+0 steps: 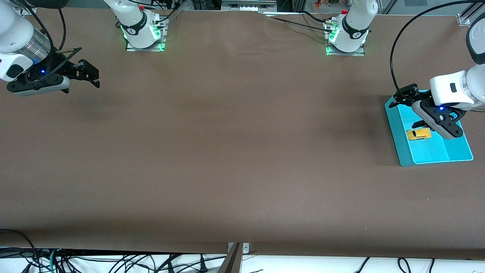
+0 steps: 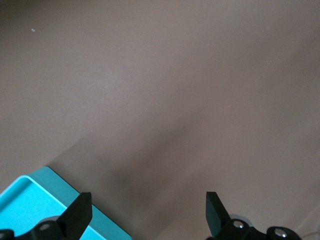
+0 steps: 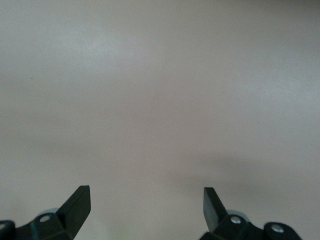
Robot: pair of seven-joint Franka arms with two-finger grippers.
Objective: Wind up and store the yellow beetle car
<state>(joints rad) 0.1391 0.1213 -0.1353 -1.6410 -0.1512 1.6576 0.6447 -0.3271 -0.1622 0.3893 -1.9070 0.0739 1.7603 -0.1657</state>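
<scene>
Front view: yellow beetle car (image 1: 419, 134) lies in teal tray (image 1: 432, 156) at left arm's end, just below left gripper (image 1: 402, 95) fingers, untouched. Left gripper over tray's rim, empty, fingers spread. Right gripper (image 1: 91, 76) waits over bare table (image 1: 235, 151), fingers apart.

Left wrist view: fingertips (image 2: 80, 210) wide, tray corner beside one; car unseen.

Right wrist view: fingertips (image 3: 80, 200) wide over table.

Judgement: car looks stored; if winding remains, next move needs descent astride car.
</scene>
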